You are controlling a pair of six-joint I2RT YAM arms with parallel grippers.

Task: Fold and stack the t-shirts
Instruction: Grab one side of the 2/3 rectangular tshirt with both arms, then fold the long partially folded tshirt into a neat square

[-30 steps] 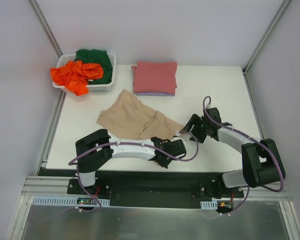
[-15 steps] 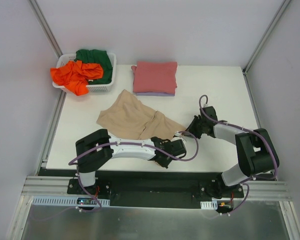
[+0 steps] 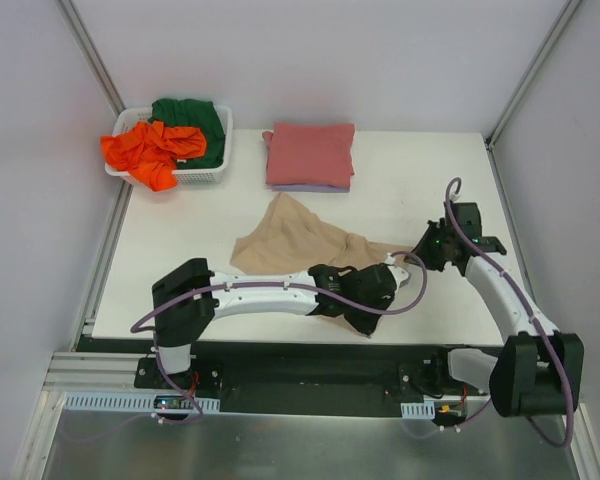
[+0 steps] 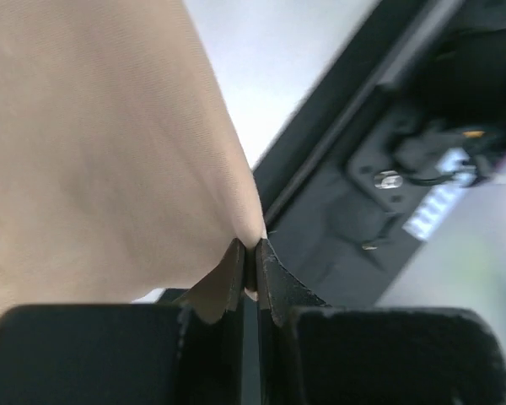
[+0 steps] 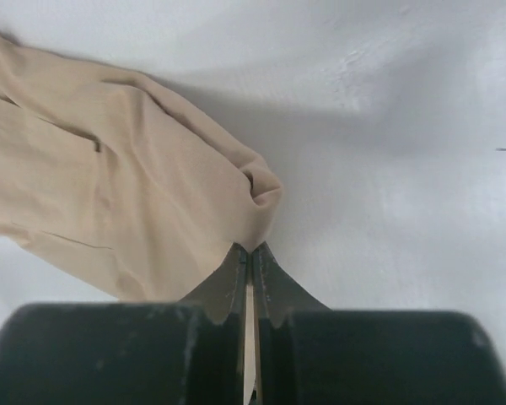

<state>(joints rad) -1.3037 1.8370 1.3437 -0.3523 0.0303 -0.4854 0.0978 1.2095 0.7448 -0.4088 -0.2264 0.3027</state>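
The tan-beige t-shirt [image 3: 300, 245] lies crumpled on the white table [image 3: 420, 170], stretched out toward the right. My left gripper [image 3: 363, 300] is shut on its near edge by the table's front; cloth [image 4: 93, 152] is pinched between the tips [image 4: 251, 249]. My right gripper [image 3: 417, 252] is shut on the shirt's right corner [image 5: 253, 198], which bunches just ahead of the tips [image 5: 251, 251]. A folded pinkish-red t-shirt [image 3: 310, 152] rests on a pale lavender one [image 3: 310, 187] at the back. Orange [image 3: 150, 150] and dark green [image 3: 195, 120] t-shirts sit in the basket.
The white slotted basket [image 3: 220, 150] stands at the back left corner. Grey walls and metal frame posts enclose the table. A black rail [image 4: 379, 169] with the arm bases runs along the near edge.
The right gripper closed on the tan shirt's right corner. Both grippers then moved right, dragging and stretching the shirt toward the right side of the table.
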